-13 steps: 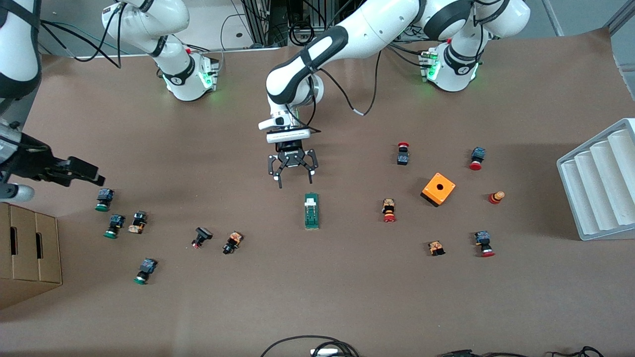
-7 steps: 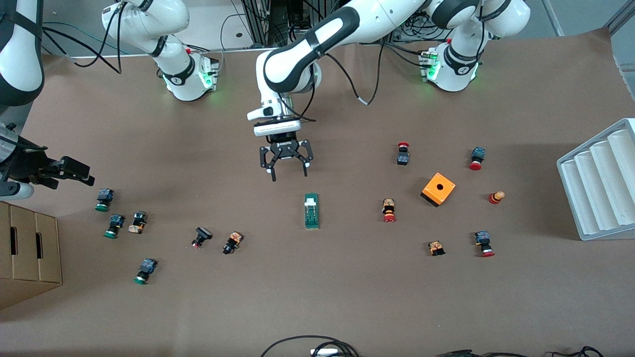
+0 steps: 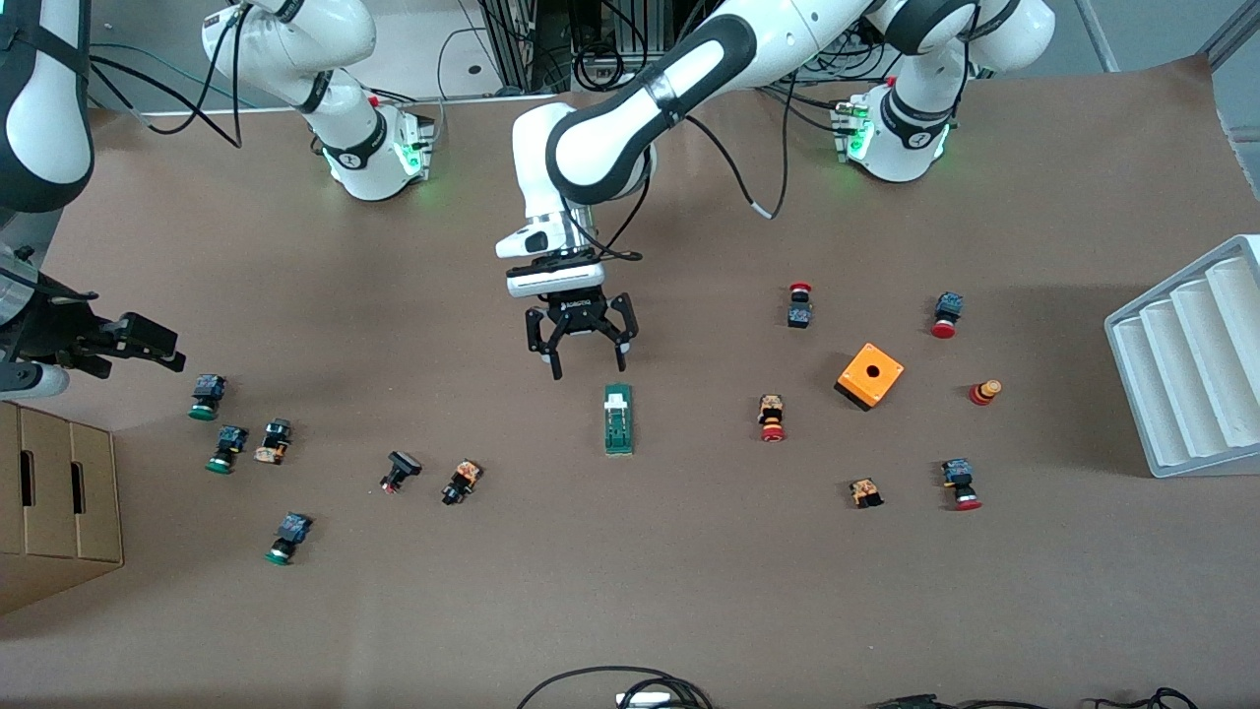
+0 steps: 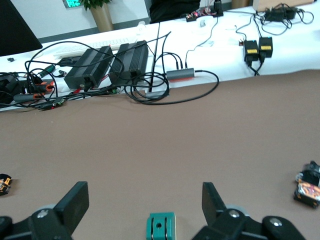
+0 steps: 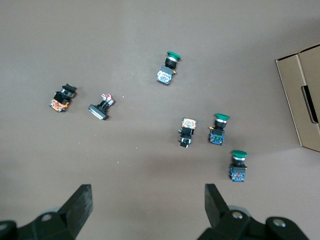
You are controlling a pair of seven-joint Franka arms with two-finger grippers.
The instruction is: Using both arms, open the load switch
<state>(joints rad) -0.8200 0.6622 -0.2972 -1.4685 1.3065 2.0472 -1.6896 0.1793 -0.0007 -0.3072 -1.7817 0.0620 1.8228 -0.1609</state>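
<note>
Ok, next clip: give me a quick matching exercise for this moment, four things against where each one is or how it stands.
Things:
1. load switch
2. left gripper
3. right gripper
4. orange box

Places or states:
A. open, up at the right arm's end of the table, near the green-capped buttons
B. toward the left arm's end, with a hole in its top
C. flat on the table, mid-table, untouched
D. open, just above the load switch's white-lever end

Pairs: 1-C, 2-D, 3-A, 4-B

— What do the arms look like?
— Glossy white jointed left arm (image 3: pixel 640 108) with black bands, black cable looped alongside; matte black two-finger left gripper (image 3: pixel 583 356).
— And the bases?
— Green lights glow there (both bases).
</note>
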